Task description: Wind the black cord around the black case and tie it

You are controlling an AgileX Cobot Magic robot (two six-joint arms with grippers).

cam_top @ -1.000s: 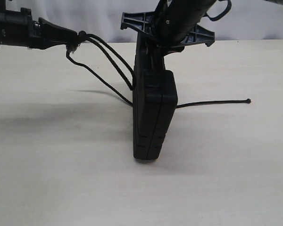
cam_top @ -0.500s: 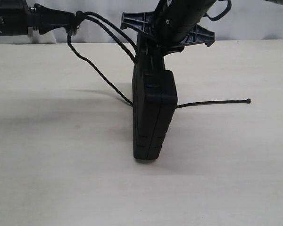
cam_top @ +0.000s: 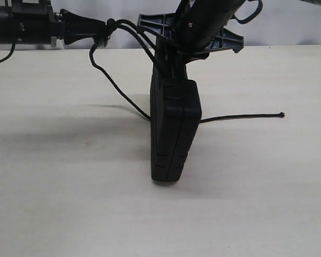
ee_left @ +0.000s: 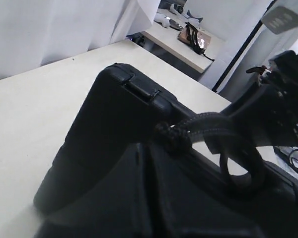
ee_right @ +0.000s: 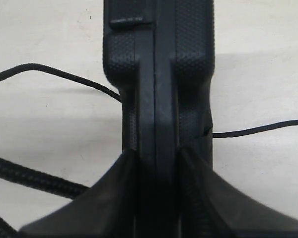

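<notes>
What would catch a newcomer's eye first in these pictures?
The black case stands on its narrow edge mid-table, clamped at its top by the right gripper. The black cord runs from the left gripper, upper left, to the case, its tail lying on the table to the right.

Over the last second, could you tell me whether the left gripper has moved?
Yes: the left gripper, holding the black cord, rose and shifted right toward the unmoved black case.

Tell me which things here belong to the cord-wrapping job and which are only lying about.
Job: cord, case, left gripper holding the cord, right gripper clamping the case.
Just there: table, curtain, far table.
</notes>
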